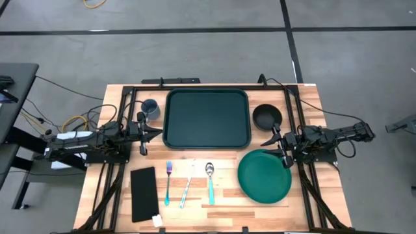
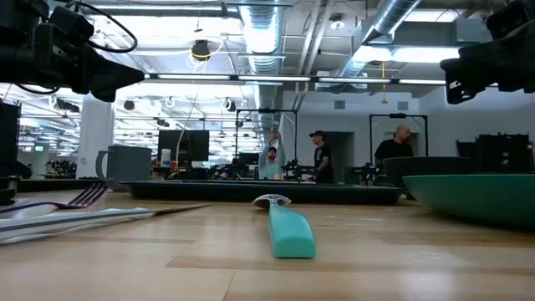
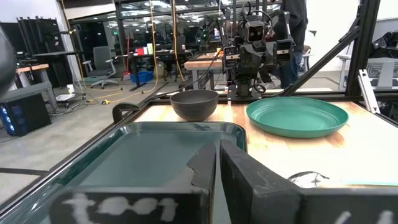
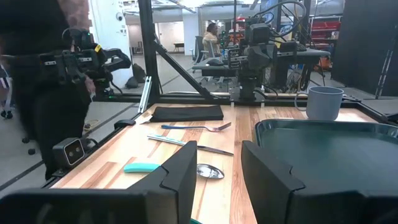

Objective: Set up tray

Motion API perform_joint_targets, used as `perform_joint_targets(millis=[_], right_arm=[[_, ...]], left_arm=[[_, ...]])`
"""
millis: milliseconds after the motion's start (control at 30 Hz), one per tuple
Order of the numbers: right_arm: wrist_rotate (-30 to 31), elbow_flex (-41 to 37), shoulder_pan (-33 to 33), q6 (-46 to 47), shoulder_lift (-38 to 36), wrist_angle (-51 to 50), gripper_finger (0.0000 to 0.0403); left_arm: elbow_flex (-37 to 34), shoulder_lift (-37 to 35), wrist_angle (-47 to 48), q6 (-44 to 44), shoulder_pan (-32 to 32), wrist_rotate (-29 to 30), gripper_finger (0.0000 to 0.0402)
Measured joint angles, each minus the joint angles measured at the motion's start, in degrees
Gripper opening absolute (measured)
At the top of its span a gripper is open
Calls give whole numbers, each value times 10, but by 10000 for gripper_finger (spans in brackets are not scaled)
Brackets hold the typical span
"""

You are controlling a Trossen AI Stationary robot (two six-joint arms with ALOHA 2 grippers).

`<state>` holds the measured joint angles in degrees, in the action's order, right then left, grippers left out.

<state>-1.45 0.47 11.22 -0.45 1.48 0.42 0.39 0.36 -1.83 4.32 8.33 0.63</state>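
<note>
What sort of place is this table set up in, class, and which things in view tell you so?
Probably a robotics lab or workshop: exposed ceiling ducts overhead, other workbenches with robot arms behind, and a wooden table framed in black metal, laid with a tray and cutlery.

No text, label, brand, number or sign can be read in any view; the pale smeared marks on the left gripper (image 3: pixel 214 180) body in the left wrist view are too blurred to make out
</note>
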Motion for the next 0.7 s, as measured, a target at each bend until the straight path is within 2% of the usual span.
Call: perform_joint_targets(millis=[233, 300, 400, 500, 700], right_arm=[[0, 0, 0, 0, 0, 0, 118], [0, 0, 0, 0, 0, 0, 118], [0, 0, 0, 0, 0, 0, 118], [0, 0, 0, 0, 0, 0, 118], [0, 0, 0, 0, 0, 0, 118]], left_arm=[[0, 0, 0, -21, 0, -4, 13], [1, 0, -2, -98, 0, -20, 13], [6, 0, 3, -271, 0, -50, 13], [7, 0, 5, -399, 0, -54, 13], [8, 0, -9, -560, 2, 76, 13]])
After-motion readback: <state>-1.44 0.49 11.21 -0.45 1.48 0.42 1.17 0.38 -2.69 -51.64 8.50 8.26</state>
